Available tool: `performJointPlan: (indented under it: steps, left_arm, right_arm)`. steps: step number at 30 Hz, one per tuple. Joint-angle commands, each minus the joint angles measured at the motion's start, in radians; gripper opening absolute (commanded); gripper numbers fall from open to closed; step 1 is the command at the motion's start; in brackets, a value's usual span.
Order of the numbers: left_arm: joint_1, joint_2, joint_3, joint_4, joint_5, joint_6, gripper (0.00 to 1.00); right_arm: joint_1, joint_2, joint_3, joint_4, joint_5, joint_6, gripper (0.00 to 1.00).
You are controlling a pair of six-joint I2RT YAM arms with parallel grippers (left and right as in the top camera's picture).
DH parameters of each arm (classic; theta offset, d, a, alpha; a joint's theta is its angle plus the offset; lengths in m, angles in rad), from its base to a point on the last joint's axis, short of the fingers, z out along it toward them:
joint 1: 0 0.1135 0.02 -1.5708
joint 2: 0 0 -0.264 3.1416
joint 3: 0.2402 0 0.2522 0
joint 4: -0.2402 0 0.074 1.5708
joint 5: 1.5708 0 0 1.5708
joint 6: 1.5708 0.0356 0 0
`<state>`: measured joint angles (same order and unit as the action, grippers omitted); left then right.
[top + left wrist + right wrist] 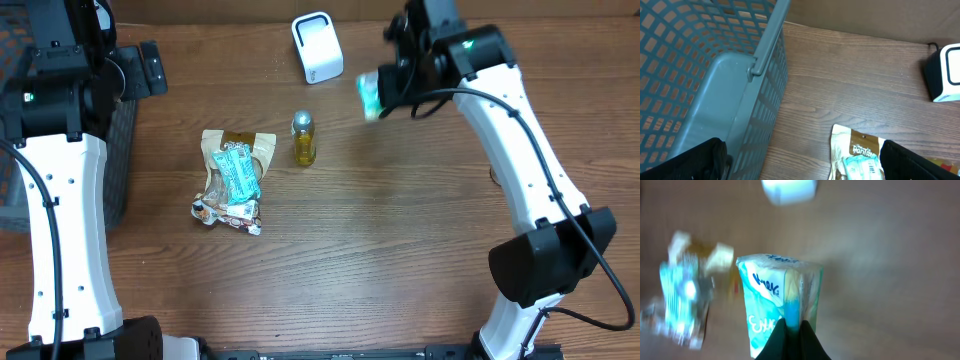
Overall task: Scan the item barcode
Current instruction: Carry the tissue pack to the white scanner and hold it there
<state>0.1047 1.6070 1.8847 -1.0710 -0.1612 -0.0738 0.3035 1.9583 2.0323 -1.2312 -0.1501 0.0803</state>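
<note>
Inspecting the item first, we find the teal-and-white soft plastic packet [775, 310] pinched at its lower edge by the right gripper [791, 332], whose dark fingers [774, 344] are pressed tight together on the wrapper. In the wrist view the packet stands upright with blue lettering across its face. We cannot make out a barcode on the side shown, and the surroundings there are blurred. From overhead we note the packet held clear of the brown wooden table [400, 250], near the white box-shaped scanner [317, 47], to its right and a little lower in the picture, and apart from it. On the table below the scanner sits a small yellow bottle with a silver cap [303, 138]. Left of the bottle, and apart from it, lies a heap of crinkled snack packets [232, 180], a teal one on top of a tan pouch, with smaller printed wrappers at its lower end. At the left edge of the table we record a grey-blue plastic lattice basket [715, 75]. The left gripper [800, 150] hangs over the basket's rim and the table beside it, its black fingers [920, 162] spread as wide as they go and holding nothing.
</note>
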Motion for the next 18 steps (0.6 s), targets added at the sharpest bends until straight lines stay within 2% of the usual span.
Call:
performJointPlan:
  steps: [1, 7, 11, 18]
  left_arm:
    - [0.0, 0.003, 0.0, 0.0, 0.002, 0.015, 1.0]
    - [0.0, 0.003, 0.0, 0.0, 0.002, 0.015, 0.99]
    - [0.0, 0.003, 0.0, 0.0, 0.002, 0.015, 1.0]
    - [0.0, 0.003, 0.0, 0.0, 0.001, 0.015, 1.0]
  right_arm:
    - [0.005, -0.008, 0.072, 0.077, 0.157, 0.028, 0.04]
    - [0.032, 0.035, 0.069, 0.28, 0.296, 0.015, 0.04]
    - [0.085, 0.09, 0.069, 0.428, 0.397, -0.057, 0.04]
    - [0.196, 0.232, 0.068, 0.731, 0.662, -0.34, 0.04]
